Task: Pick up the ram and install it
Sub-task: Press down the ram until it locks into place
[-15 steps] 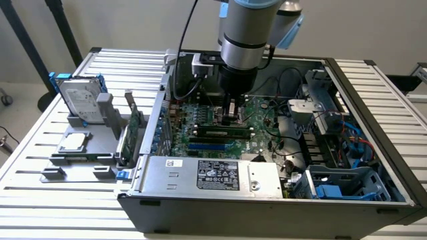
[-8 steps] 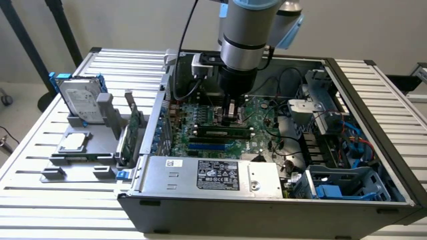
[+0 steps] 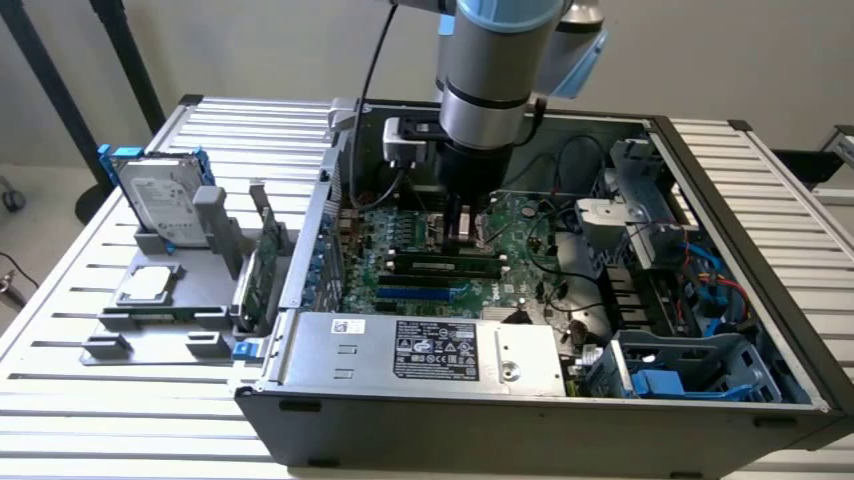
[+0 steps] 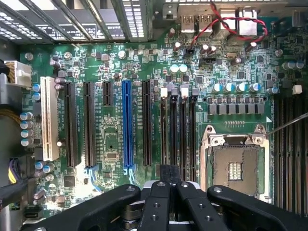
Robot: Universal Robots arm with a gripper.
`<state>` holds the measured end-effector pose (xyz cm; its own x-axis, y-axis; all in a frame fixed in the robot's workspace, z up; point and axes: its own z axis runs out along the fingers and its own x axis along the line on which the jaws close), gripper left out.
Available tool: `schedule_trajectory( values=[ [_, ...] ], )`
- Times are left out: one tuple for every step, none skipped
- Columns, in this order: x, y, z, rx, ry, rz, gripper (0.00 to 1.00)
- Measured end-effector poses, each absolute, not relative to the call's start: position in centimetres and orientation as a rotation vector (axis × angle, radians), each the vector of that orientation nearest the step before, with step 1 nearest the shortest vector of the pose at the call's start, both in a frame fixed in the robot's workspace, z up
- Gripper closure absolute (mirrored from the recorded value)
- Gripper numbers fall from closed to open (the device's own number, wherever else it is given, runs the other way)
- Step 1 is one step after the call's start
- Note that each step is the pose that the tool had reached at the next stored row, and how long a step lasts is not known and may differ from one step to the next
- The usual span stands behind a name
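The gripper [image 3: 461, 232] hangs low inside the open case [image 3: 747, 400], just above the motherboard [image 3: 400, 225]. In the wrist view its fingers [image 4: 159, 192] are pressed together with no gap, and nothing can be seen between them; the claw is fully shut and empty. Judging by this, the shut tips serve as a pusher rather than a grip.

The ram [image 3: 447, 265] lies along a slot in the middle of the board, directly below the fingertips. It looks level and low in the slot, which suggests it is already placed, though the views cannot show whether it is fully latched or whether the tips touch it. In the wrist view the tips sit over the narrow black slots [image 4: 178, 125] beside the empty socket [image 4: 236, 166]; the ram is edge-on there and cannot be picked out.

The case lies on its side with the panel off, so the board faces up and the arm can reach it from above. At the exterior view's left a grey holder [image 3: 200, 325] keeps the spare parts apart for easy picking.

Counts: two rams, one arm. On the holder there is one drive [image 3: 160, 200], one processor [image 3: 147, 285], one ram and one card [image 3: 267, 255]. On the board there is one white slot [image 4: 48, 118], one blue slot [image 4: 126, 122] and one socket.
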<state>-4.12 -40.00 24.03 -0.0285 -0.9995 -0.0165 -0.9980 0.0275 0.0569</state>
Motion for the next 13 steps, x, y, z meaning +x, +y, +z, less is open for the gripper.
schedule_trajectory(
  values=[
    [-4.12, -40.02, 23.98, 2.178, -2.226, -0.084, 0.89],
    [-4.12, -40.05, 23.94, 2.183, -2.224, -0.088, 0.89],
    [-4.12, -40.07, 23.9, 2.186, -2.225, -0.092, 0.89],
    [-4.12, -40.1, 23.89, 2.188, -2.225, -0.095, 0.89],
    [-4.12, -40.15, 23.88, 2.189, -2.226, -0.098, 0.89],
    [-4.12, -40.22, 23.86, 2.19, -2.227, -0.1, 0.89],
    [-4.12, -40.27, 23.85, 2.191, -2.228, -0.101, 0.89],
    [-4.13, -40.32, 23.84, 2.191, -2.228, -0.102, 0.89],
    [-4.13, -40.37, 23.82, 2.191, -2.228, -0.102, 0.89],
    [-4.13, -40.39, 23.79, 2.192, -2.229, -0.103, 0.89],
    [-4.13, -40.41, 23.76, 2.193, -2.23, -0.103, 0.89],
    [-4.12, -40.41, 23.73, 2.194, -2.231, -0.104, 0.89],
    [-4.12, -40.42, 23.71, 2.196, -2.232, -0.105, 0.89]
  ],
)
